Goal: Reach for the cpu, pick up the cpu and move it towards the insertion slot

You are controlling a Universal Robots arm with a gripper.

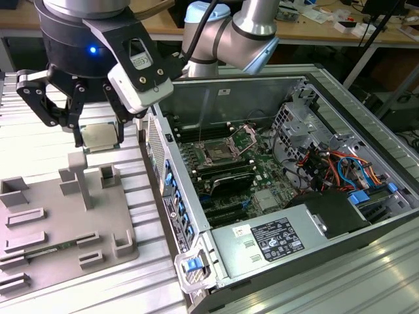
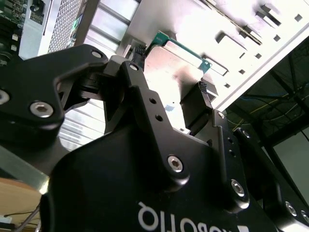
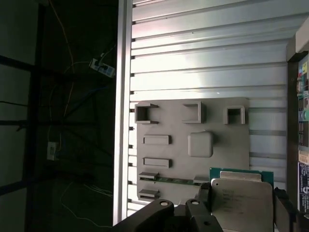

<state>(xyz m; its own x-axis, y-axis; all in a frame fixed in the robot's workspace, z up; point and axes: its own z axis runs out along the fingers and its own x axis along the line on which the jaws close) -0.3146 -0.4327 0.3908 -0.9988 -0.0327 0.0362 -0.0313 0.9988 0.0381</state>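
The cpu, a flat square chip with a silvery top, hangs in the air above the grey fixture tray. My gripper is shut on it, one black finger on each side. In both wrist views the cpu sits clamped between the fingers, its green rim showing at the far edge, with the tray below it. The insertion slot, a metal-framed socket with a dark centre, lies on the green motherboard inside the open computer case, well toward the exterior view's right of the gripper.
The case's side wall stands between the gripper and the motherboard. Long black memory slots, a silver power supply and coloured cables fill the case. A memory stick lies in the tray. Ribbed metal table lies around.
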